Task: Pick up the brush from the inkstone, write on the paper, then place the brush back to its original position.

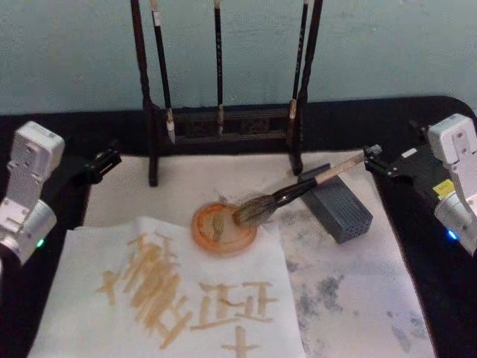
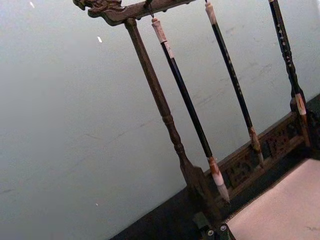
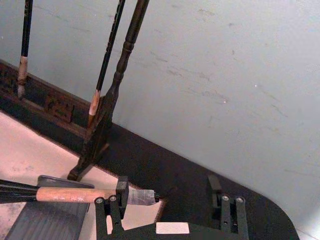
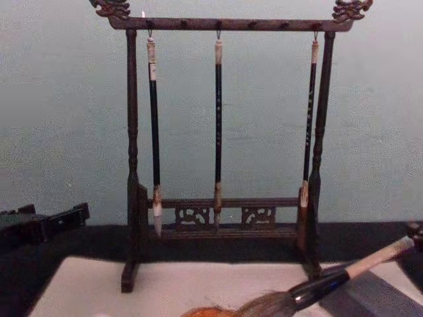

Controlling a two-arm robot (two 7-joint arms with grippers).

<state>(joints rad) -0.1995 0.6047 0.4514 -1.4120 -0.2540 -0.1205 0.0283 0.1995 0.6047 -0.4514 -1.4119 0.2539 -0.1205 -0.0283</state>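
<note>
Right gripper [image 3: 169, 186] reaches in level from the table's [image 1: 414, 246] right edge, jaws wide apart, the brush [image 1: 298, 190] handle's end between them; left gripper [image 1: 108, 160] sits at the left edge.

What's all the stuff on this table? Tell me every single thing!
big brush: one, beige handle and grey-brown hairs, tip in the dish, handle leaning on the block
dish: one, orange, middle of the mat
block: one, dark grey, right of the dish
paper: one, white with tan strokes, front left
mat: one, off-white with grey stains, under the paper, dish and block
rack: one, dark wood, at the back
thin brushes: three, black handles, hanging from the rack
cloth: one, black, under the mat
left gripper: one, black, by the mat's left edge
right gripper: one, black, open, at the big brush's handle end
</note>
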